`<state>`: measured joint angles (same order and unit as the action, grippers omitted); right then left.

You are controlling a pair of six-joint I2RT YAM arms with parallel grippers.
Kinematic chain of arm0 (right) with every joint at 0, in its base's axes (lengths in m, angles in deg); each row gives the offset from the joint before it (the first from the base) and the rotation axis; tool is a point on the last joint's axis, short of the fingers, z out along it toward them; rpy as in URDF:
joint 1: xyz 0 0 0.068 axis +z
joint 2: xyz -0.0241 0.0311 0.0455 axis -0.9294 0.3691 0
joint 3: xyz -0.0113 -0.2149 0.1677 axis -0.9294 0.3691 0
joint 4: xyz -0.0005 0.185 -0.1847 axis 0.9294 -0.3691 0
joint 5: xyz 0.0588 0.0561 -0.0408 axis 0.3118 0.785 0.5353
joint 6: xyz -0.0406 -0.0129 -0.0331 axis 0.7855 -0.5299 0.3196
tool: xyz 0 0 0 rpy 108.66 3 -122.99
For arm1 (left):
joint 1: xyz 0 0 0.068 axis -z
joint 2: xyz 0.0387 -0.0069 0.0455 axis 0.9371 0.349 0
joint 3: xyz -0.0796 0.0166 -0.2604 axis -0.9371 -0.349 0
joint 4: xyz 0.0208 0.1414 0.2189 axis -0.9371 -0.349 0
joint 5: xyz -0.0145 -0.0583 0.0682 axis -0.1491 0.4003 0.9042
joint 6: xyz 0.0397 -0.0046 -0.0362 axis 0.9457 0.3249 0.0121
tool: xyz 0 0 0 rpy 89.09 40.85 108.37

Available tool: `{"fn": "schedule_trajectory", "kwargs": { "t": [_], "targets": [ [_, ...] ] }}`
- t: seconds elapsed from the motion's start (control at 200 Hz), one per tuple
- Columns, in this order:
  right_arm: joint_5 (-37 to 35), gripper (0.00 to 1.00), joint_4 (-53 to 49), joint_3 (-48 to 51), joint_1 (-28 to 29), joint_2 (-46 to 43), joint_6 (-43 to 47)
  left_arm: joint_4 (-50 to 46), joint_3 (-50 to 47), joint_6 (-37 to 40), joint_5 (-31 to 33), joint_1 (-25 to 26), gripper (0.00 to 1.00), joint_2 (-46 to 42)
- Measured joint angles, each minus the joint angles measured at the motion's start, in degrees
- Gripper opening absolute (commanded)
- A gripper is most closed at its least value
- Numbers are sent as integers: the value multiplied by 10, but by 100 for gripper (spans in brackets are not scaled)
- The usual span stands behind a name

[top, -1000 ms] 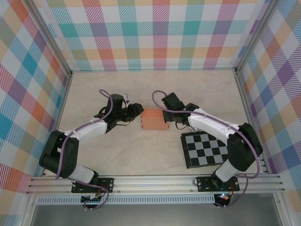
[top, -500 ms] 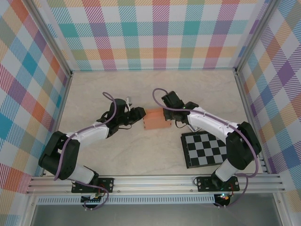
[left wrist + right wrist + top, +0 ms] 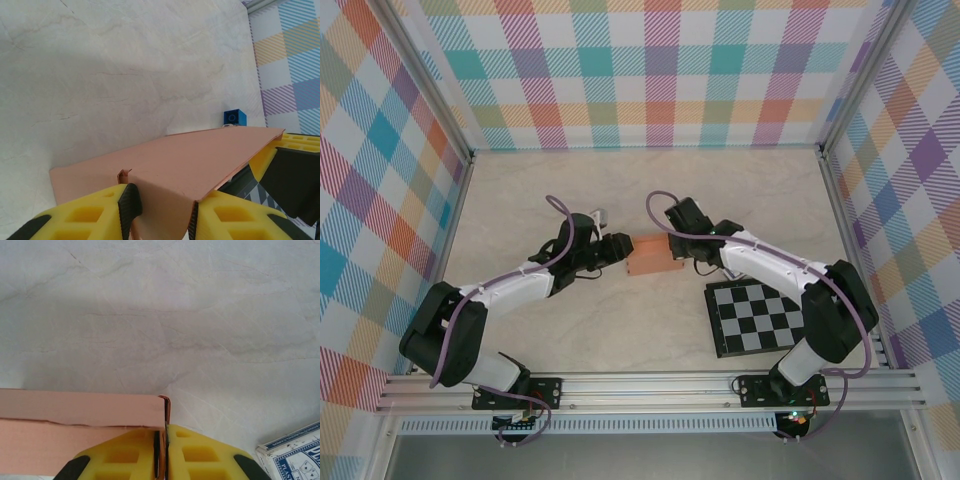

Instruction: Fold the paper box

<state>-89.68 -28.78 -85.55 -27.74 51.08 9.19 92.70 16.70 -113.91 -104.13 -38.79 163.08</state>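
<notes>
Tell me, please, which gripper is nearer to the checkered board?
Right. The right gripper grips the right edge of the paper box, just up-left of the checkered board; the left gripper holds the box's left side, farther away.

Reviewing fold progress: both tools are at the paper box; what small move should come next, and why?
Probably the right tool should fold its pinched flap inward: it is shut on a thin edge of the paper box; the left tool grips the opposite end.
</notes>
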Motion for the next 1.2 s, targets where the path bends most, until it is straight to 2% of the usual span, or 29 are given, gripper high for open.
{"fn": "schedule_trajectory", "kwargs": {
  "t": [0.25, 0.49, 0.645, 0.83, 0.925, 0.995, 1.09, 1.2],
  "targets": [
    [4, 22, 19, 28, -5, -22, -8, -16, 9, 29, 17, 8, 35, 0],
    [34, 43, 24, 56, -16, -66, -28, -26, 16, 43, 27, 10, 35, 6],
    [69, 50, 26, 67, -27, -113, -42, -26, 17, 45, 30, 10, 34, 7],
    [121, 52, 26, 67, -57, -162, -80, -29, 18, 47, 30, 10, 34, 7],
    [168, 57, 27, 67, -102, -172, -104, -29, 19, 47, 30, 10, 34, 8],
    [220, 64, 29, 67, -148, -168, -123, -30, 19, 47, 30, 10, 34, 8],
    [294, 66, 31, 65, -201, -145, -141, -30, 19, 47, 30, 10, 34, 8],
    [369, 67, 30, 54, -222, -97, -158, -30, 19, 47, 30, 10, 34, 8]
  ]
}}
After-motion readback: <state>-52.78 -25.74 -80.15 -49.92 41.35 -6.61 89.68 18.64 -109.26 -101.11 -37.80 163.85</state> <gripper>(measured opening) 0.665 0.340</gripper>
